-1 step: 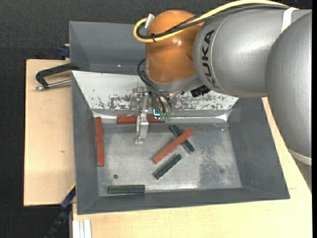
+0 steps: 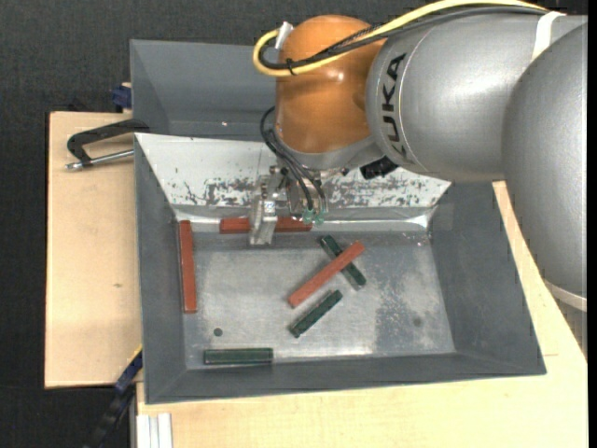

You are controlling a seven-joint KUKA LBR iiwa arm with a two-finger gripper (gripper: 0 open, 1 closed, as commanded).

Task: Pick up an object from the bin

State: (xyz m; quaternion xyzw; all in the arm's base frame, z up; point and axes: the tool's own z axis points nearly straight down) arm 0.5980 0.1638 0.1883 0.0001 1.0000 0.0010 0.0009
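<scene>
My gripper point(image 2: 262, 228) hangs low at the back of the bin, right over a red flat stick point(image 2: 233, 224) that lies along the foot of the back wall. The gripper covers the middle of this stick, and its ends show on either side. To the right and nearer the front, another red stick point(image 2: 326, 274) lies slanted across a short dark green stick point(image 2: 341, 261). A second dark green stick point(image 2: 315, 313) lies just in front of them.
A long red stick point(image 2: 188, 267) lies along the left wall. A dark green stick point(image 2: 239, 355) rests by the front wall, with a small dark speck point(image 2: 217, 332) near it. The arm and its orange cover hang over the bin's back right.
</scene>
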